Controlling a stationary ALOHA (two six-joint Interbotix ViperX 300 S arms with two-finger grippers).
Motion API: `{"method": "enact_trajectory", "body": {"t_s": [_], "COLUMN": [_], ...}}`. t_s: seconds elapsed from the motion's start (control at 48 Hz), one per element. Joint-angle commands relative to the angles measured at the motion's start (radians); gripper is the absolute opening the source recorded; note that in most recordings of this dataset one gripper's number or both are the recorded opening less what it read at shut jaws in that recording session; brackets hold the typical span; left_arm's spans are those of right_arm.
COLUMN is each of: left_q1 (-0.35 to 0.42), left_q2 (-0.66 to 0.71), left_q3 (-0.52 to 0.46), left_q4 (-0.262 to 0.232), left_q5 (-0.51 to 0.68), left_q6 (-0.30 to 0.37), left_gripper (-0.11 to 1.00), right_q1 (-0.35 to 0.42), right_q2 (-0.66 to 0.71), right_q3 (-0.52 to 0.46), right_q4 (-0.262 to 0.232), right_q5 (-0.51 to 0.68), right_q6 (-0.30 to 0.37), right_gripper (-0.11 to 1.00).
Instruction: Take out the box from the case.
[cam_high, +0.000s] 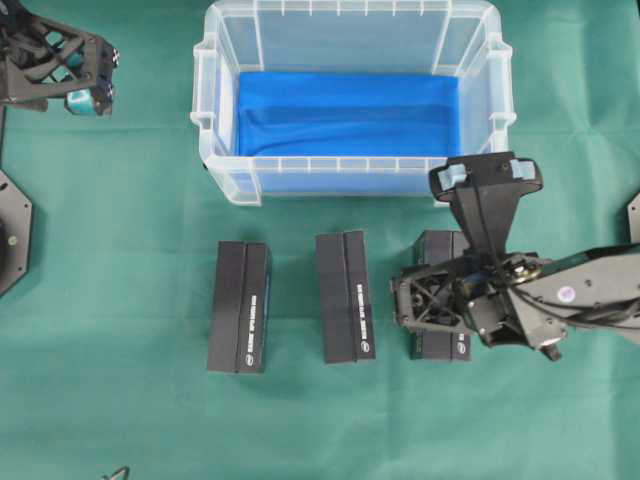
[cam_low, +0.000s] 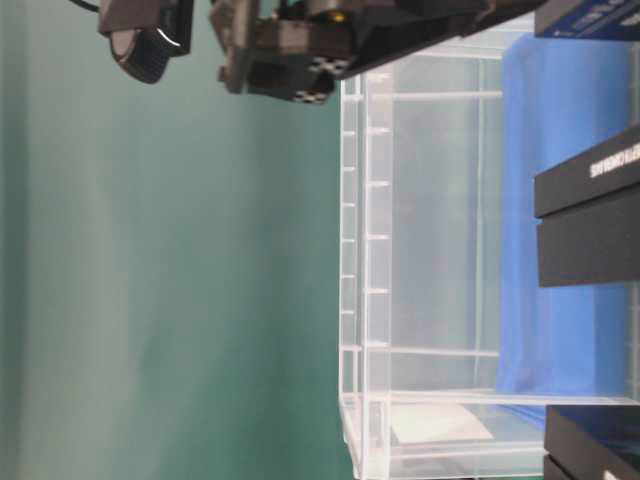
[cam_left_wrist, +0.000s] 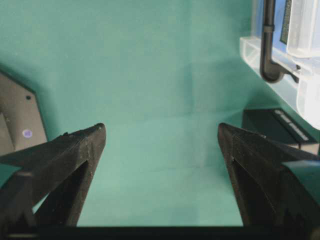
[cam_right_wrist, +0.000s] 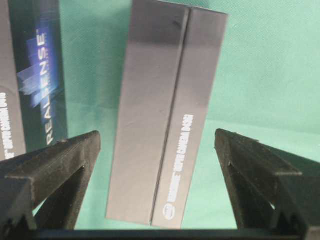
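Observation:
The clear plastic case (cam_high: 350, 30) stands at the back middle, and only its blue lining (cam_high: 345, 112) shows inside. Three black boxes lie on the green cloth in front of it: left (cam_high: 238, 307), middle (cam_high: 345, 297) and right (cam_high: 447, 245). My right gripper (cam_high: 432, 300) hangs open over the right box. In the right wrist view that box (cam_right_wrist: 165, 110) lies flat between the spread fingers, touching neither. My left gripper (cam_high: 88, 88) is at the back left, open (cam_left_wrist: 161, 131) above bare cloth.
A second black box (cam_right_wrist: 35, 75) lies at the left edge of the right wrist view. The case's rim (cam_left_wrist: 300, 75) and a box (cam_left_wrist: 280, 127) show at the right of the left wrist view. A black base plate (cam_high: 12, 230) sits at the left table edge.

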Motion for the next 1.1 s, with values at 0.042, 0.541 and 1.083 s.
{"method": "enact_trajectory", "body": {"t_s": [0.042, 0.541, 1.083], "left_q1": [-0.003, -0.003, -0.003], "left_q2": [-0.006, -0.002, -0.003], "left_q3": [-0.014, -0.018, -0.018], "left_q4": [-0.002, 0.0, -0.002], "left_q5": [-0.003, -0.011, -0.012], "left_q6": [0.0, -0.002, -0.005], "left_gripper": [0.96, 0.96, 0.96], "right_q1": [-0.002, -0.003, 0.0], "right_q2": [-0.037, -0.11, -0.126], "right_q3": [-0.035, -0.259, -0.296], "right_q4": [0.0, -0.006, -0.008], "right_q5": [0.009, 0.293, 0.365], "right_q6": [-0.002, -0.097, -0.123], "right_gripper": [0.92, 0.92, 0.92]}}
